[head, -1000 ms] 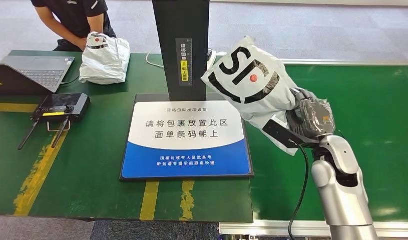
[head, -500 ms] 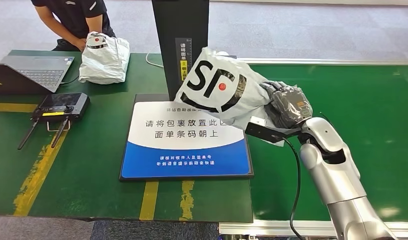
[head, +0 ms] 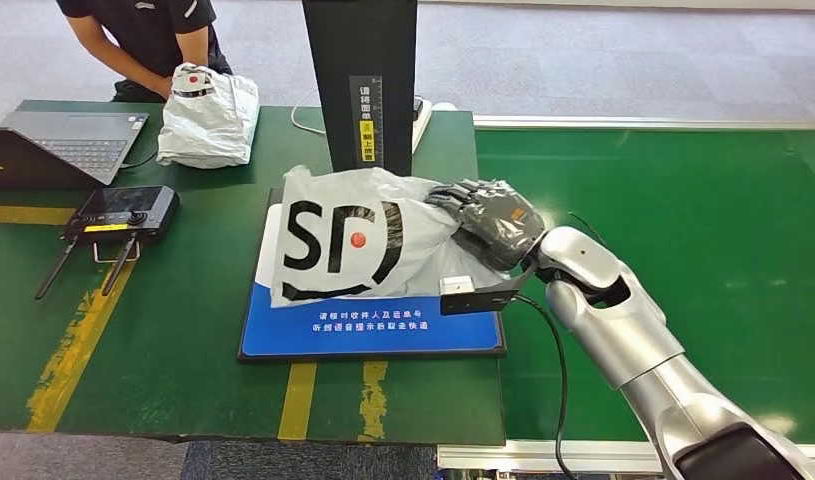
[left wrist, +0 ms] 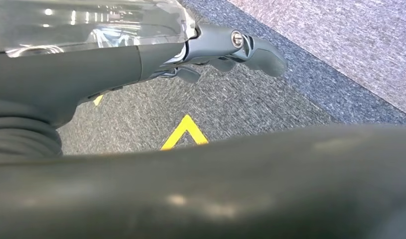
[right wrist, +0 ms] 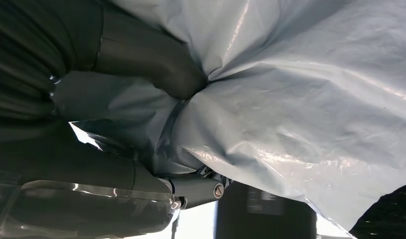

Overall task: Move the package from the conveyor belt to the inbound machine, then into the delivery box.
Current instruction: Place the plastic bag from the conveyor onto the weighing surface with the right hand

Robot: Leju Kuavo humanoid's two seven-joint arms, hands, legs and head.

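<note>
A white plastic package [head: 358,240] with big black letters and a red dot is held above the blue-and-white pad of the inbound machine [head: 283,335], in front of its black post [head: 363,80]. My right hand [head: 488,218] grips the package's right end, fingers wrapped over the crumpled plastic. In the right wrist view the thumb presses into the pale package [right wrist: 300,109]. My left hand [left wrist: 225,47] hangs over grey carpet, fingers loosely curled with nothing in them.
A second white package [head: 208,115] lies at the back left beside a laptop [head: 68,145]. A black controller with antennas [head: 118,215] sits left of the pad. A seated person [head: 148,35] is behind the table. The green conveyor belt [head: 683,200] runs on the right.
My right arm has swung left and down, carrying the package from above the belt to above the machine's pad, where it is still held.
</note>
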